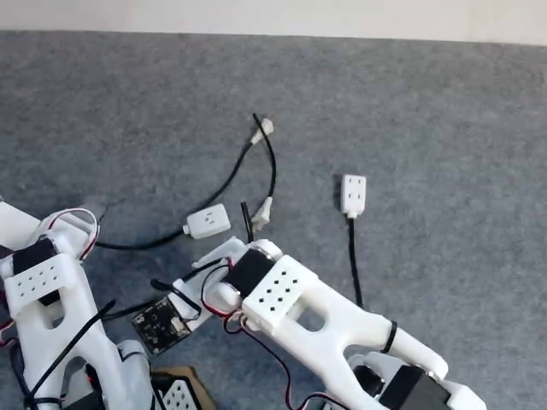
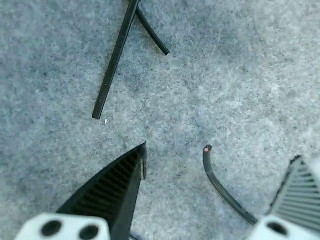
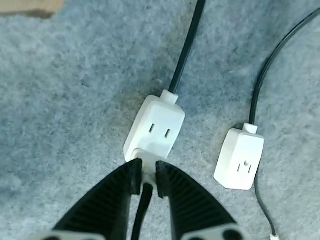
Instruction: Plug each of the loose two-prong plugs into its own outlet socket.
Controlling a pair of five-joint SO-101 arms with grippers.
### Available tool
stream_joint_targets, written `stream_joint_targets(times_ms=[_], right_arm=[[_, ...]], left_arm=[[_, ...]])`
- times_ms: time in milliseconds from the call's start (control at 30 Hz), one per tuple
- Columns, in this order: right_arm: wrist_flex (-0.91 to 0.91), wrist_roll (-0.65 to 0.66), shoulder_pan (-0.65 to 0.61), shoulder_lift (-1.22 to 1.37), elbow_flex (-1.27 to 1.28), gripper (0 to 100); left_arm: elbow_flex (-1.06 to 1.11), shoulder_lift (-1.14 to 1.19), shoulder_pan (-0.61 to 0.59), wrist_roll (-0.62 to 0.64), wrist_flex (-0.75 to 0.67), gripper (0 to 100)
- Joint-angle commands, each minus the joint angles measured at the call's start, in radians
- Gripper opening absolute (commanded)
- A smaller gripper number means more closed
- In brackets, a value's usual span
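Note:
In the right wrist view my right gripper (image 3: 148,167) is shut on a small white plug (image 3: 148,176) whose front touches the end of a white outlet socket (image 3: 155,127); I cannot tell if the prongs are in. A second white socket (image 3: 240,159) lies beside it. From above, one socket (image 1: 208,221) lies just ahead of the right arm (image 1: 273,295) and another socket (image 1: 353,194) lies farther right. Two white plugs (image 1: 263,129) (image 1: 261,212) lie on black cords. My left gripper (image 2: 220,155) hangs open over bare carpet, a cut cable end (image 2: 207,149) between its fingers.
Grey carpet (image 1: 427,102) covers the table. Black cords (image 1: 231,175) curve across the middle, and one cord (image 1: 353,256) runs from the right socket toward the right arm. A small circuit board (image 1: 160,323) sits between the arms. Loose cable pieces (image 2: 115,60) lie beyond the left gripper.

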Motion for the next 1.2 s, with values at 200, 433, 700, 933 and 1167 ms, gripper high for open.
stream_joint_targets(times_ms=[200,433,700,933,1167], right_arm=[[-0.010,-0.020,0.070,0.012,0.004,0.7],[-0.065,-0.074,0.070,0.125,-0.008,0.7],[-0.108,-0.212,0.081,0.200,-0.058,0.9],[-0.107,-0.330,0.143,0.137,-0.074,9.3],[-0.019,-0.496,0.156,-0.076,-0.160,29.1]], left_arm=[[-0.035,-0.025,0.016,-0.012,0.003,41],[-0.035,-0.025,0.016,-0.012,0.005,41],[-0.035,-0.025,0.018,-0.012,0.005,41],[-0.033,-0.022,0.050,-0.012,0.005,41],[-0.033,-0.018,0.108,-0.014,0.000,41]])
